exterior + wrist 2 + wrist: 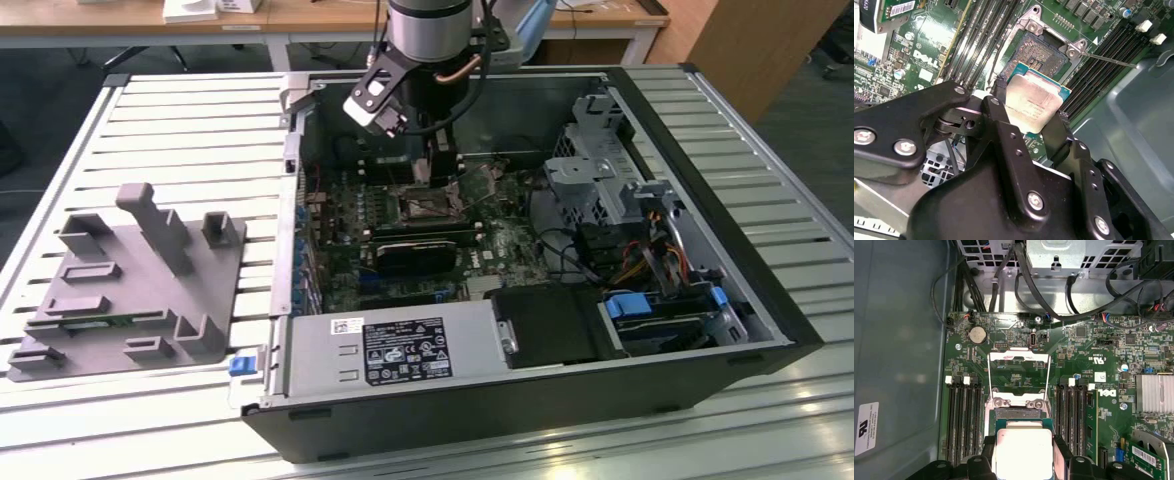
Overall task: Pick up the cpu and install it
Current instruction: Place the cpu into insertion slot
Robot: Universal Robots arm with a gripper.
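cpu (pixel 1033 104) clamped by two edges in end effector (pixel 1029 116), near open socket (pixel 1046 55)

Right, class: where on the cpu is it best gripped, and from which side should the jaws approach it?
By two opposite thin edges, coming from above its silver top. The cpu is a flat square, and the jaws hold it this way now, one on each edge, near the open socket. That leaves its underside free to face the socket.
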